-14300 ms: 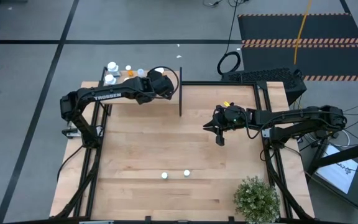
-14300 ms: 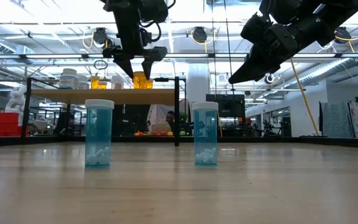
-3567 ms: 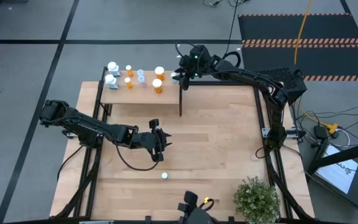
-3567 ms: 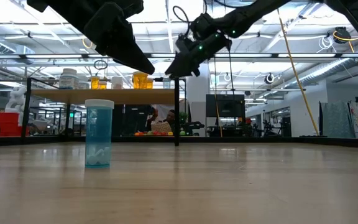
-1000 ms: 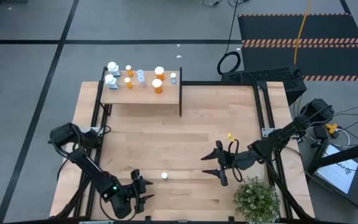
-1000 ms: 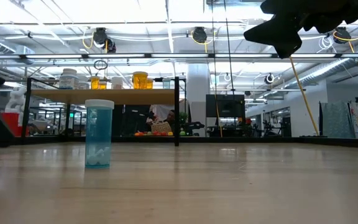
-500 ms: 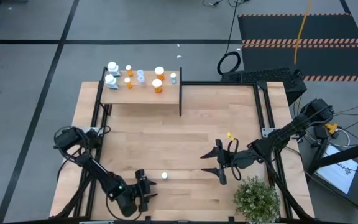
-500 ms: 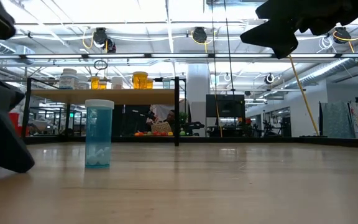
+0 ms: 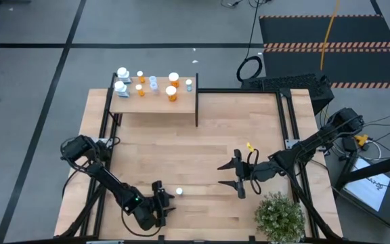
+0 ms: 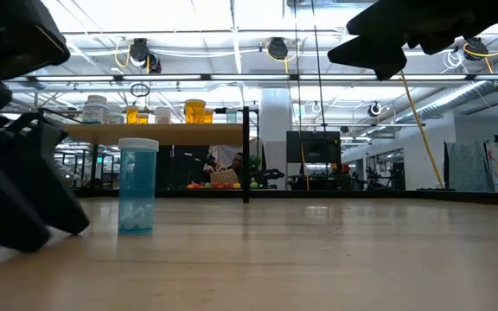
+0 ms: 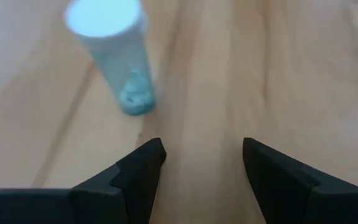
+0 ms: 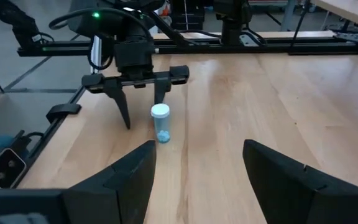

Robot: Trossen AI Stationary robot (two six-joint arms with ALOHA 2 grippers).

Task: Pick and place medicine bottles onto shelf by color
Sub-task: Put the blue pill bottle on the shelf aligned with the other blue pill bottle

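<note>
High view gives you the whole table (image 9: 202, 135): one pale blue bottle (image 9: 179, 192) with a white cap stands upright on the bare wood, near the front edge and a little left of the middle. Your left gripper (image 9: 160, 198) is low over the table just to the left of this bottle, its two fingers spread and pointing toward it. You see in the left wrist view that the bottle (image 11: 118, 56) stands ahead of the fingertips, a bit off to one side, not yet between the fingers (image 11: 143, 163); nothing is pinched there.

Your right gripper (image 9: 237, 178) hangs to the right of the bottle, well apart from it, close to the green potted plant (image 9: 279, 217) at the front right corner. Its fingers are also spread and hold nothing. From the right wrist view you look across the wood at the bottle (image 12: 161, 122) with the left gripper (image 12: 143, 99) just behind it.

The shelf (image 9: 156, 103) stands at the far left of the table. On it you find the other bottles (image 9: 147, 84), white, orange and pale blue ones, all upright.
</note>
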